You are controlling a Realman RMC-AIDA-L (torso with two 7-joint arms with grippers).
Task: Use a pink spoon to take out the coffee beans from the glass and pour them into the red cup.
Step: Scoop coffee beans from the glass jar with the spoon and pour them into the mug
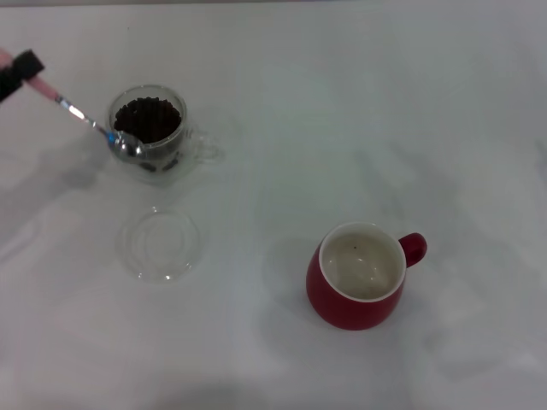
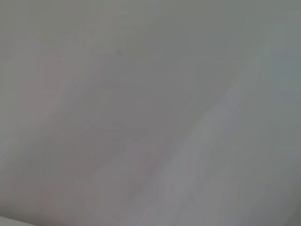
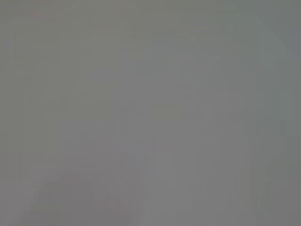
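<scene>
Left pincer [image 1: 19, 72] pinching the pink spoon [image 1: 85, 118] at the glass [image 1: 152, 131]

The spoon is slanting down, its metal bowl lying at the glass's near rim over the coffee beans [image 1: 149, 118]; a clear saucer [image 1: 160, 243] is sitting just in front on the table [image 1: 342, 111]; the red cup [image 1: 361, 275] is standing well apart, right of it.

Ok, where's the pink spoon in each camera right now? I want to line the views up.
Head view: the pink spoon is at upper left, held by the left gripper at the frame edge, its bowl at the near rim of the glass of coffee beans.
Left wrist view: not in it, only pale surface.
Right wrist view: not in it, only grey surface.
Shared landmark: only the white table; no object appears in more than one view.
</scene>
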